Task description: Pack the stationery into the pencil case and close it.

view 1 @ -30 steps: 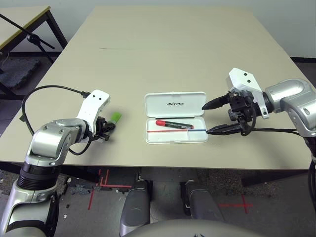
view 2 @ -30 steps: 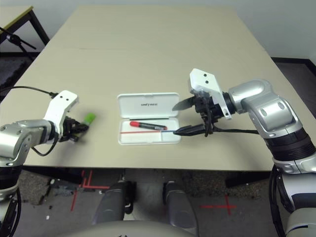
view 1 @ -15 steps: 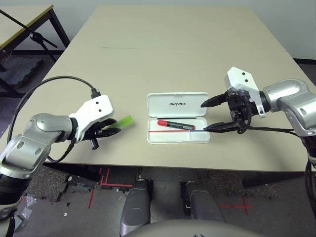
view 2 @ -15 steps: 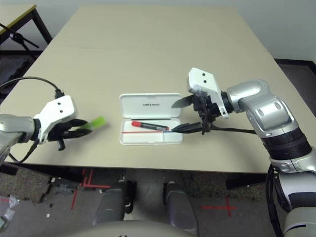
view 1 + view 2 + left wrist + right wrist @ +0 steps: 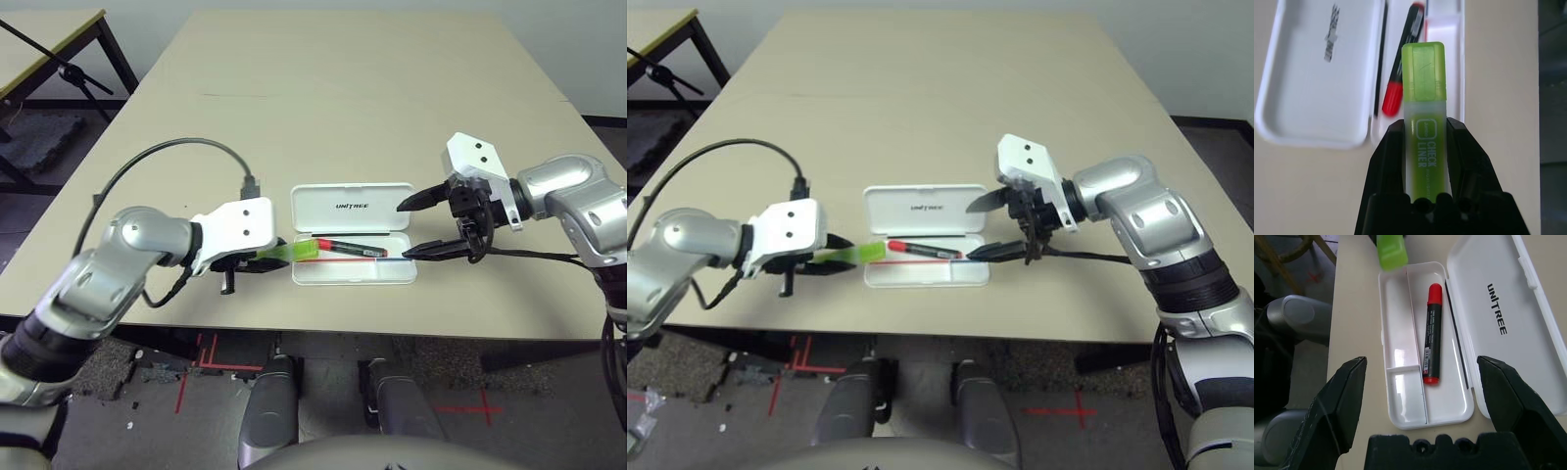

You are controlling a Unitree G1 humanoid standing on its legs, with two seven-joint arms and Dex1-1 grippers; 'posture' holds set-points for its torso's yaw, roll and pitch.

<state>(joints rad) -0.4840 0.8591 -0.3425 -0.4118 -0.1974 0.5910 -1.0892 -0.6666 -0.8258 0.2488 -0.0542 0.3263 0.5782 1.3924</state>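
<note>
Since a second ago the left pincer [image 5: 277, 258] has carried the highlighter [image 5: 1423, 115], clamped between its fingers, to the open pencil case [image 5: 351, 209]; the marker [image 5: 1432, 332] already lies inside; right pincer [image 5: 416, 227] hovers spread, empty; closing remains

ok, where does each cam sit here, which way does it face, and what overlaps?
Left and right eye: on the head, facing forward and down at the table; both silver forearms show.
Left wrist: looks along the left gripper, which clamps the highlighter above the open pencil case.
Right wrist: looks along the open right gripper down into the case, where the marker lies.
Shared: all views show the case, the marker and the highlighter's green end.
</note>
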